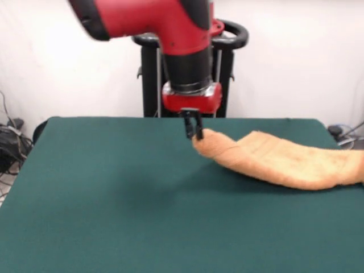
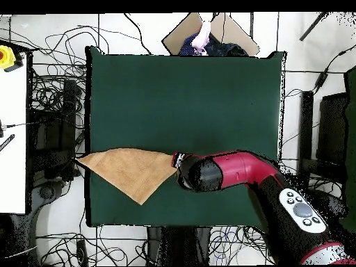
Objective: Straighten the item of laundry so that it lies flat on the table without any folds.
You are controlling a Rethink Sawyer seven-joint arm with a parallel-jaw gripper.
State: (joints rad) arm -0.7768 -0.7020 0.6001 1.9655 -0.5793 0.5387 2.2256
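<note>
The orange-tan towel (image 1: 284, 161) lies on the dark green table (image 1: 114, 199) at the right side of the front view, its far end reaching the table's right edge. My gripper (image 1: 194, 132) is shut on the towel's left corner and holds that corner a little above the table. In the overhead view the towel (image 2: 128, 171) shows as a triangle at the table's (image 2: 188, 90) left edge, and the red arm covers the gripper at the towel's right corner. No stripes or label show.
The black pedestal (image 1: 187, 74) stands behind the table's far edge. Cables (image 2: 49, 139) lie on the floor around the table. Some crumpled cloths and a cardboard box (image 2: 208, 35) show at the overhead view's top edge.
</note>
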